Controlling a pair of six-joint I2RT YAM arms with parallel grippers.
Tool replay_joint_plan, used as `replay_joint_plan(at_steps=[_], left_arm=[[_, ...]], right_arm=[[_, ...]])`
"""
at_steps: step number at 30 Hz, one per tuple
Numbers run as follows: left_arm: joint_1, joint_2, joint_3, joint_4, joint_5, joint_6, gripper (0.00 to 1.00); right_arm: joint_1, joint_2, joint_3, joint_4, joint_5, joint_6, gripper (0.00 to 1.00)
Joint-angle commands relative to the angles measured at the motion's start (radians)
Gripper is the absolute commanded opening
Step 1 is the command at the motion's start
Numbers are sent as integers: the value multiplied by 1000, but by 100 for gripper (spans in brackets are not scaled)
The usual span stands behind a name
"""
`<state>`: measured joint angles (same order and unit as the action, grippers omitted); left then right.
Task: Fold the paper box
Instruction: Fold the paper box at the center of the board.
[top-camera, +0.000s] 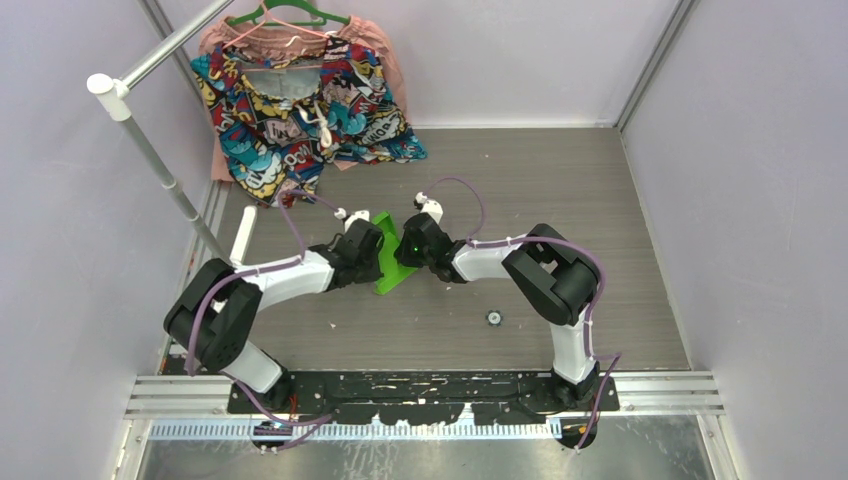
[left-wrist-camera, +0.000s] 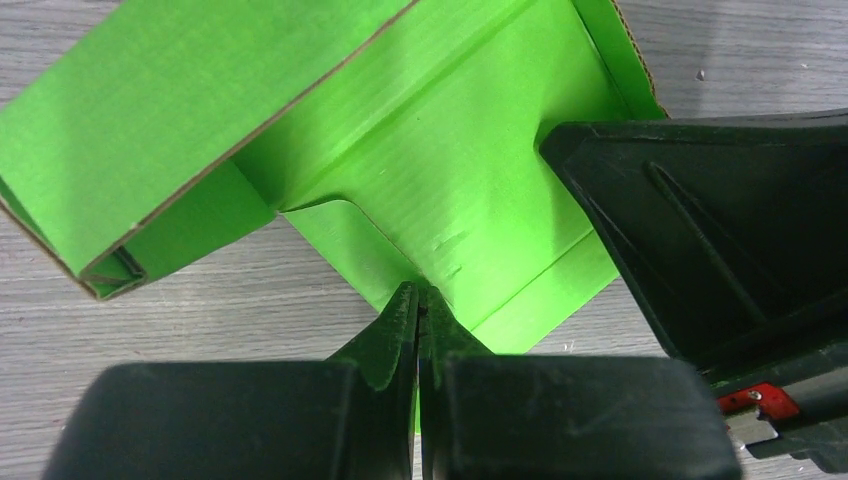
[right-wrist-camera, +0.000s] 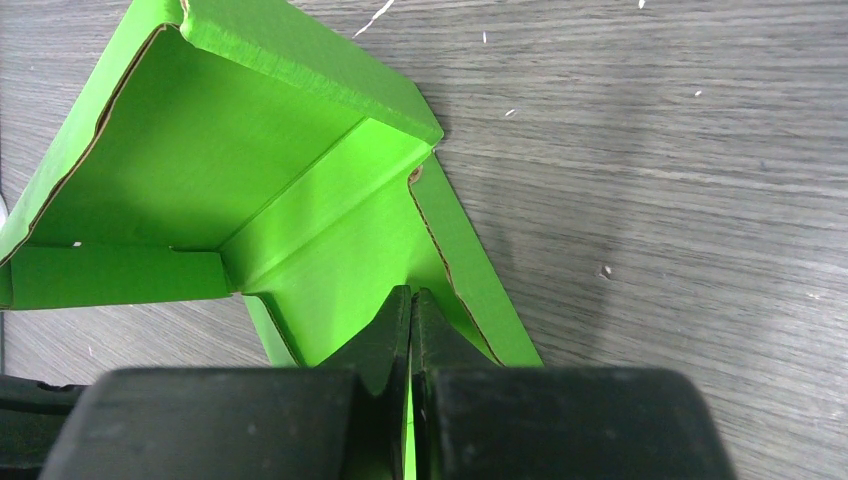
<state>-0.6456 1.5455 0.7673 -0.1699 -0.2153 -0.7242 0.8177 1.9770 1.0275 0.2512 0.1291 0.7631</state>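
Observation:
The paper box (top-camera: 386, 262) is a bright lime-green card sheet, partly folded, lying on the grey table between my two arms. My left gripper (top-camera: 372, 250) is shut on one of its edges from the left. In the left wrist view the jaws (left-wrist-camera: 420, 292) pinch a flat panel (left-wrist-camera: 450, 150), and a folded wall stands at the upper left. My right gripper (top-camera: 405, 248) is shut on the opposite edge. In the right wrist view its tips (right-wrist-camera: 410, 294) clamp the card (right-wrist-camera: 250, 170) beside raised walls and a loose flap. The right gripper's black body (left-wrist-camera: 720, 230) also shows in the left wrist view.
A colourful patterned garment (top-camera: 300, 100) hangs on a green hanger at the back left, beside a slanted metal rack pole (top-camera: 160, 160). A small round object (top-camera: 493, 318) lies on the table near the right arm. A white strip (top-camera: 243, 235) lies at the left edge. Walls enclose the table.

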Motion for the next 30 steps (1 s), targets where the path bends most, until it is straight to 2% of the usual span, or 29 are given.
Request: replay_joint_plan(at_steps=[1, 10, 18, 23, 30], left_arm=[[3, 55, 15, 38, 28, -4, 0], [2, 41, 0, 43, 39, 4, 0], [10, -234, 44, -106, -46, 73, 0], [20, -362, 61, -234, -52, 97, 0], [15, -518, -100, -277, 21, 42, 0]], right_arm=[[21, 138, -90, -349, -30, -38, 1], [20, 145, -87, -351, -32, -39, 1], [21, 147, -83, -362, -31, -41, 1], [21, 152, -77, -366, -32, -41, 1], [21, 154, -80, -362, -30, -40, 1]])
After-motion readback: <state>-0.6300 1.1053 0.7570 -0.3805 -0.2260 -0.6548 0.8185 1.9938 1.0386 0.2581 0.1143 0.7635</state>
